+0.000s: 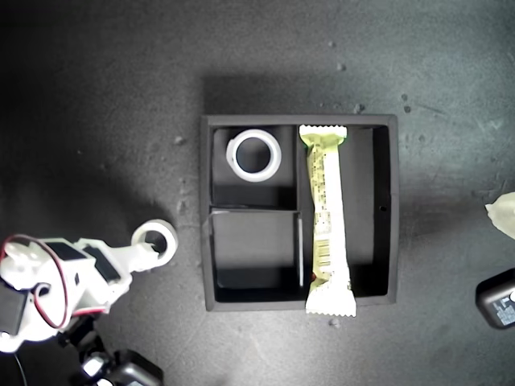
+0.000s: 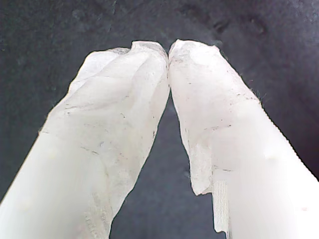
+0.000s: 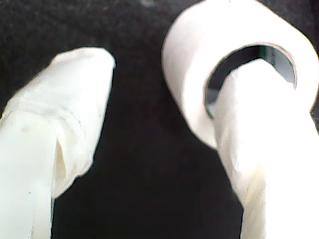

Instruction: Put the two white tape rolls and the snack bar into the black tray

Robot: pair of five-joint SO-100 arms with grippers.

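Observation:
The black tray [image 1: 395, 201] sits in the middle of the exterior view. A white tape roll [image 1: 255, 155] lies flat in its small far compartment. The snack bar [image 1: 326, 217] lies along the long compartment, one crimped end resting over the near wall. A second white tape roll [image 1: 154, 240] is outside the tray, toward the exterior view's left. My second gripper [image 1: 147, 251] is open there, one finger [image 3: 259, 129] through the core of that roll [image 3: 189, 74] and the other finger [image 3: 75, 99] apart from it. My first gripper [image 2: 168, 50] is shut on nothing above the dark surface.
The second arm's white body with a red wire [image 1: 48, 281] fills the exterior view's lower left. The first gripper's pale fingertips [image 1: 503, 214] and its black wrist camera show at the exterior view's right edge. Small crumbs dot the dark mat [image 1: 338, 56].

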